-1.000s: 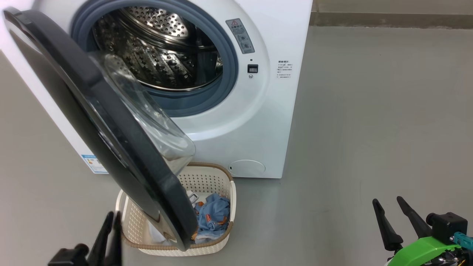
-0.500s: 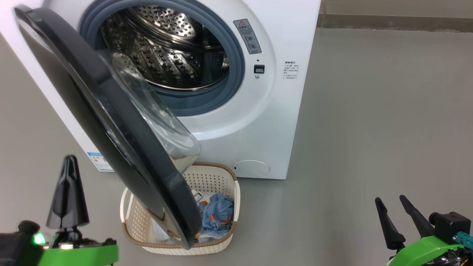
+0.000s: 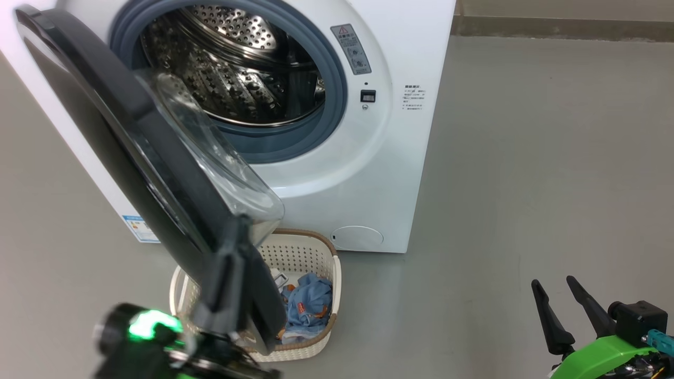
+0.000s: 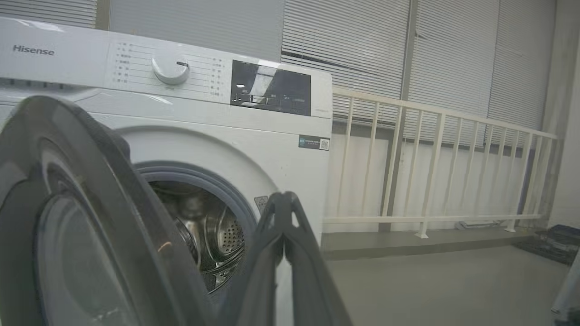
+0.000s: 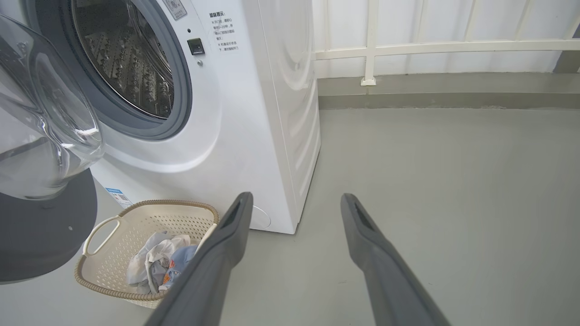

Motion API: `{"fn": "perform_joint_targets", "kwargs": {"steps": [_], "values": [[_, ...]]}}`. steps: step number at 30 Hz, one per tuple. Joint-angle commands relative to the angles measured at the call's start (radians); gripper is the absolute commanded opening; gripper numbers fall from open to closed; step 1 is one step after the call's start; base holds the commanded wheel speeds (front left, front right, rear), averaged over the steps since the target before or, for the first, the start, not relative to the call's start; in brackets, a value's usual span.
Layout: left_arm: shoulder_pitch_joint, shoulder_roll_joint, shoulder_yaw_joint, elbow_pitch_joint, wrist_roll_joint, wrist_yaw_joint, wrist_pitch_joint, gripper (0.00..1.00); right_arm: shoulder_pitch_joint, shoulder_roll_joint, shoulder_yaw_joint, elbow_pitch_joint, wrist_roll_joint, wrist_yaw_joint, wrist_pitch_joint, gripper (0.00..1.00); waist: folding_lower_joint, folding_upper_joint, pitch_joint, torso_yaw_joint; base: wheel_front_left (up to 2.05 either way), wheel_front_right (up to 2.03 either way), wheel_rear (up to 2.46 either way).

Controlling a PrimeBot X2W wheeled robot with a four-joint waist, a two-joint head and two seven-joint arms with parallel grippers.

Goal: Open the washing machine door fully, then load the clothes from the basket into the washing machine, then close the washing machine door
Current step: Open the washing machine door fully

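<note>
Door (image 3: 131, 131) hangs half open, so the shut left hand (image 4: 283, 199) (holding nothing) sits by its edge, likely to push; right hand (image 3: 553, 282) is open, empty.

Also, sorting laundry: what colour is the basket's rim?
Brown, woven-look rim; best in the right wrist view.

The clothes (image 3: 308, 305) lie in the basket (image 3: 316, 247) before the washing machine (image 3: 363, 173).

I am seeing a smooth grey floor (image 3: 526, 184) carrying a white boxy front-loading washing machine (image 3: 363, 184), with a small cream perforated plastic basket (image 3: 303, 255) sitting on it just in front of that machine.
</note>
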Motion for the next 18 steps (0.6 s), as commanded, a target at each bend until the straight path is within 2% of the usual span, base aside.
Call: {"fn": "perform_joint_targets", "kwargs": {"steps": [1,8,18], "values": [[-0.019,0.005,-0.001,-0.004,-0.017,0.012,0.005,0.00,0.008,-0.013,0.023,-0.026,-0.006,0.002,-0.012,1.00,0.0000,0.0000,0.001,-0.002,0.00,0.00,0.00],[-0.026,0.005,-0.105,0.171,-0.106,0.016,-0.003,0.00,0.003,-0.012,0.032,-0.029,-0.006,0.002,-0.012,1.00,0.0000,0.0000,0.007,-0.002,0.00,0.00,0.00],[-0.068,0.005,-0.136,0.391,-0.178,0.014,-0.042,0.00,0.000,-0.013,0.035,-0.031,-0.004,0.002,-0.012,1.00,0.0000,0.0000,0.010,0.000,0.00,0.00,0.00]]}}
